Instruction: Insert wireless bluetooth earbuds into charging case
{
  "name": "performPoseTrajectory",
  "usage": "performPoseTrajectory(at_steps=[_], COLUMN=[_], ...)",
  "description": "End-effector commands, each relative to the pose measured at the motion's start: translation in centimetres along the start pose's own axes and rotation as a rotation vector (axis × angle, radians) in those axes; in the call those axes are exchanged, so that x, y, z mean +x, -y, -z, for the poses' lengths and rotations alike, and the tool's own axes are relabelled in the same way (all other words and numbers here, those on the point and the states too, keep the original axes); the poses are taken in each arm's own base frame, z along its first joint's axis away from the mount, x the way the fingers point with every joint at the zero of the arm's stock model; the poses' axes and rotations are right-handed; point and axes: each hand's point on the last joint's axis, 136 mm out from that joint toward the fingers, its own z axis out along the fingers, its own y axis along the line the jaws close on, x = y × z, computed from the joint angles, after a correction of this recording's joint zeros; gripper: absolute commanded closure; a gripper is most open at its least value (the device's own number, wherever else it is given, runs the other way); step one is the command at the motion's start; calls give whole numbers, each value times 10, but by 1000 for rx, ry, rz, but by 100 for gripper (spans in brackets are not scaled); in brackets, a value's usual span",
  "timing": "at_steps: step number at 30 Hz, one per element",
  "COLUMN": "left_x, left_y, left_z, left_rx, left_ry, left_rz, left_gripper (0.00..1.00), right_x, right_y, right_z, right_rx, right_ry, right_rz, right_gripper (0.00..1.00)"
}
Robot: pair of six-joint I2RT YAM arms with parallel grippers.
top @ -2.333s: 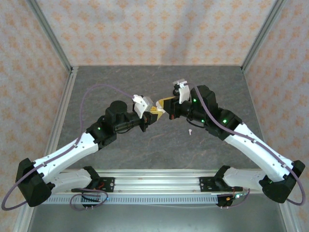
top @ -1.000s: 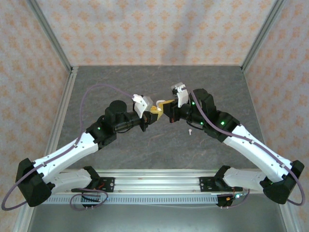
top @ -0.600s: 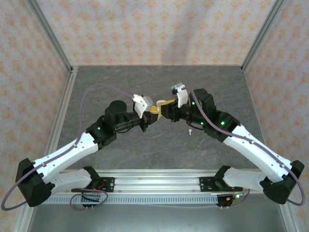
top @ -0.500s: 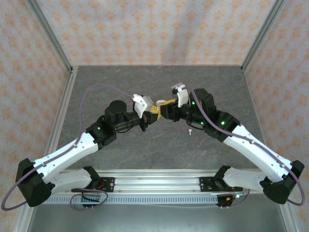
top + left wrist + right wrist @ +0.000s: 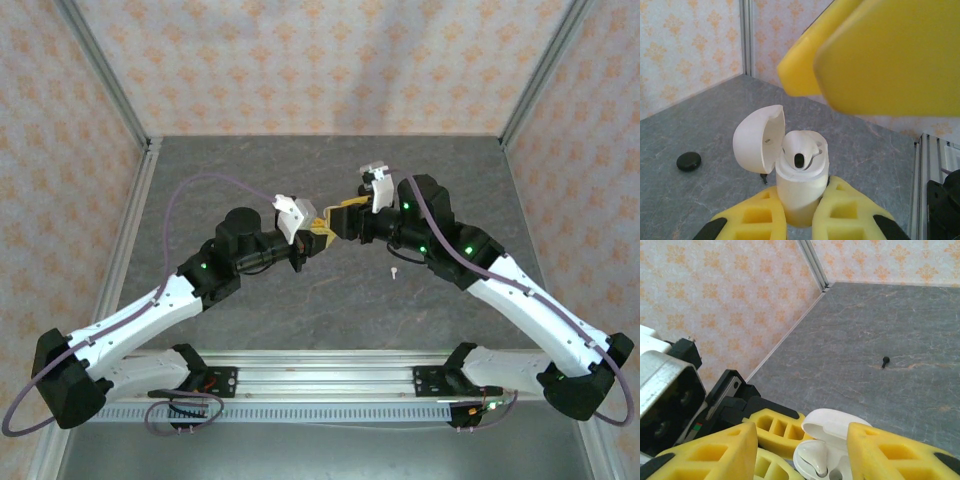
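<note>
Earbuds sit in more than one place. One white earbud lies loose on the grey table near my right forearm. A black earbud lies well apart on the far surface in my right wrist view. A third, the seated earbud, rests inside the charging case. My left gripper is clamped on that white case, its yellow fingers pressing the lower body from both sides and holding it upright above the table. The lid is swung open to the left in my left wrist view, and beside the seated earbud a dark socket gapes unfilled. My right gripper hangs just over the case with its jaws partly open and nothing between them. In the overhead view the left gripper and right gripper meet nearly tip to tip at mid-table. A small black rounded thing lies on the table to the left of the case; I cannot tell what it is.
</note>
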Motion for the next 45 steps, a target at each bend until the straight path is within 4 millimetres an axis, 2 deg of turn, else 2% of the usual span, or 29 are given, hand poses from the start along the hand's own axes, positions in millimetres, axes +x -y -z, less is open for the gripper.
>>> performPoseTrajectory(at_steps=[1,5,9,11,18,21,23,29,33,37,40,42,45], left_x=[-28,-28,-29,-30,-30,-30,-31,-28,-23,-15,-10,-7,-4], left_y=[10,11,12,12,14,14,14,12,8,5,2,1,0], left_z=[8,9,10,10,12,14,15,13,11,8,5,3,1], left_rx=[30,32,35,37,42,39,36,28,7,-5,-12,-15,-15], left_ry=[79,79,82,83,84,84,85,74,53,22,8,-1,-9], left_rz=[-28,-27,-27,-28,-24,-25,-26,-22,-22,-21,-23,-23,-23], left_gripper=[100,100,100,100,100,100,100,100,100,100,100,100,100], right_x=[-8,-6,2,6,17,16,19,12,-9,-22,-23,-17,8], right_y=[-8,-7,-6,-7,-6,-8,-5,-6,-5,13,40,64,110], right_z=[6,6,3,0,-16,-15,-21,-16,9,35,53,62,69], right_rx=[-15,-23,-37,-44,-59,-67,-56,-46,2,111,244,358,545], right_ry=[8,-7,-35,-52,-119,-123,-139,-114,-42,-5,-11,-38,-127], right_rz=[-26,-53,-68,-74,-86,-85,-88,-85,-63,-60,-87,-115,-168], right_gripper=[52,63,78,81,85,87,87,85,83,83,82,80,78])
